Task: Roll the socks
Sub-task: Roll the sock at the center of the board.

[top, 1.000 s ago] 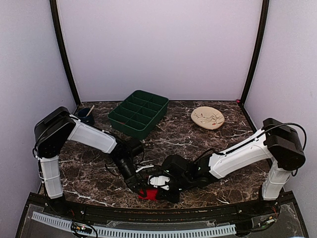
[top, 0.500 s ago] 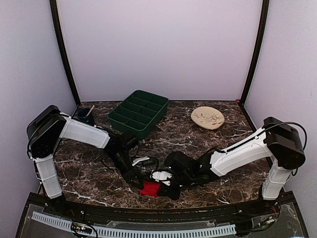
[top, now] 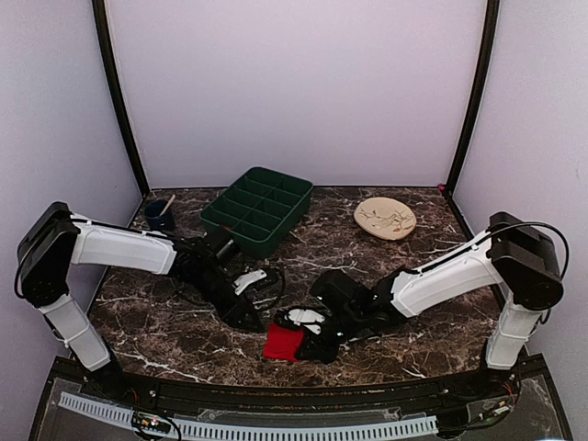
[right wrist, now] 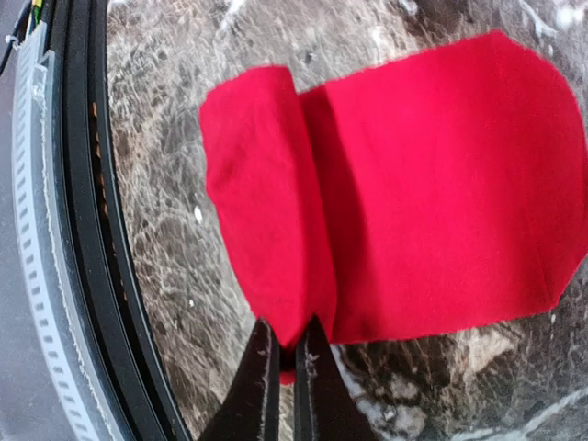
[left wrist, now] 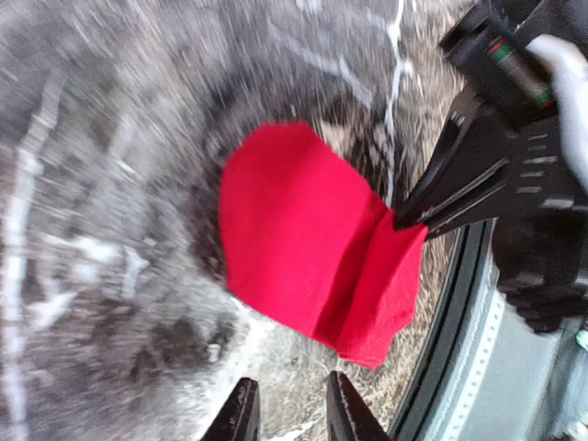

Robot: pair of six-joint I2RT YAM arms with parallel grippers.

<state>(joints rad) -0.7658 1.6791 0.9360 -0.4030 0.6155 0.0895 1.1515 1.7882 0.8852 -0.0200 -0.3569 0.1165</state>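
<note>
- The left gripper [left wrist: 287, 397] has pulled back from the red socks [left wrist: 303, 253]; its fingers are narrowly apart and empty.
- The right gripper [right wrist: 288, 329] pinches their folded-over edge at the near rim of the marble table [top: 349, 262]; the roll looks barely begun.

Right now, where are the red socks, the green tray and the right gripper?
red socks [right wrist: 432, 184]: right wrist view, middle of the flat layer.
green tray [top: 231, 241]: top external view, near outer wall.
right gripper [right wrist: 288, 326]: right wrist view, between the fingertips pinching the folded edge.
</note>
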